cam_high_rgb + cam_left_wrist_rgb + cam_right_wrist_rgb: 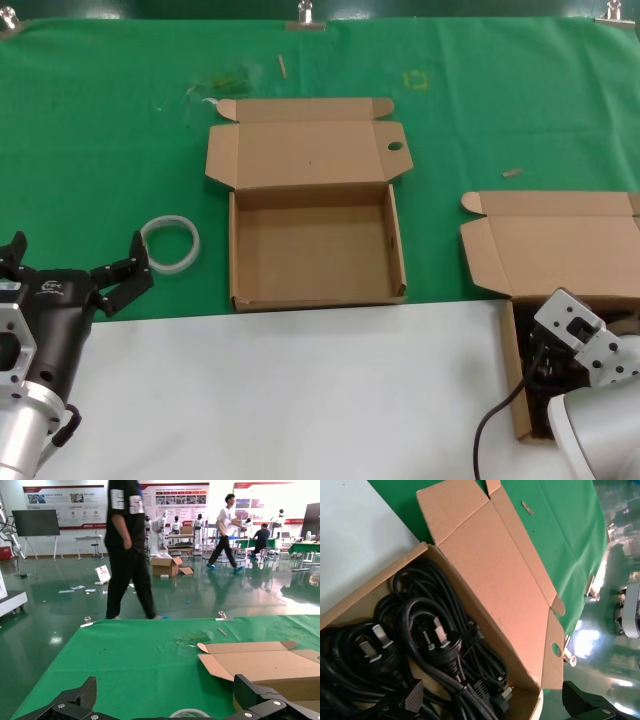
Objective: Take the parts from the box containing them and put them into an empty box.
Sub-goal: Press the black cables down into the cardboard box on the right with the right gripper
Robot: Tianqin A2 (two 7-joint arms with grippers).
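Down inside the right-hand cardboard box (pixel 560 250), the right pincer (pixel 490 707) has its jaws spread apart, holding nothing. Black power cables (pixel 427 645) lie coiled inside this box, plugs showing. The empty box (pixel 315 250) sits open at centre on the green cloth (pixel 100 130). The left pincer (pixel 80 275) hovers open at the tabletop's (pixel 300 390) left edge, near a white ring (pixel 170 243).

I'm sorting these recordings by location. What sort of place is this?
Probably an exhibition or demo hall, not a home. Beyond the green-covered table the left wrist view shows wall posters, people walking on a glossy floor, and more tables with boxes.
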